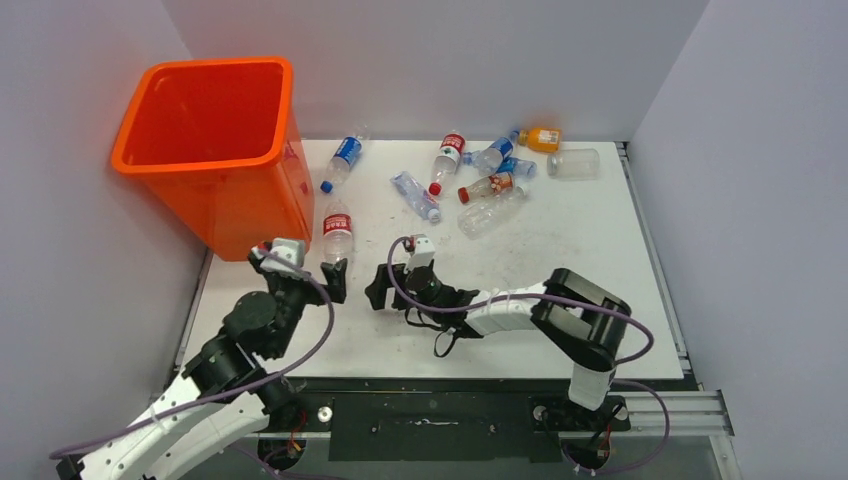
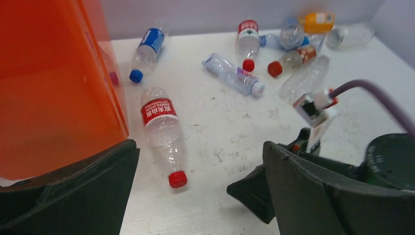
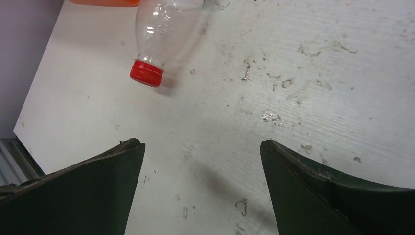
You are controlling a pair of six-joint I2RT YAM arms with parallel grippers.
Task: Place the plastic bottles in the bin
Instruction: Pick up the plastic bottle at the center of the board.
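Even, diffuse light from overhead fills all three views, leaving the white surface [image 1: 600, 240] bright without harsh glare. Shadows are soft; a faint one lies beneath the right claw [image 3: 200, 143]. The bin [image 2: 49, 73] glows a saturated, slightly washed-out orange. The fingers [image 2: 98, 181] of the left claw [image 2: 200, 143] are dark and out of focus, and the cable [image 2: 372, 94] beside them looks smeared.

White surface [image 1: 620, 250], rectangular, soiled with grey scuffs and specks [image 3: 272, 117], noted in the near part. Plain grey walls enclose it on three sides: back wall [image 1: 450, 60], left wall [image 1: 60, 250], right wall [image 1: 770, 200]. Metal rail [image 1: 660, 280] runs along the right edge. Black plate [image 1: 430, 432] fitted along the near edge.
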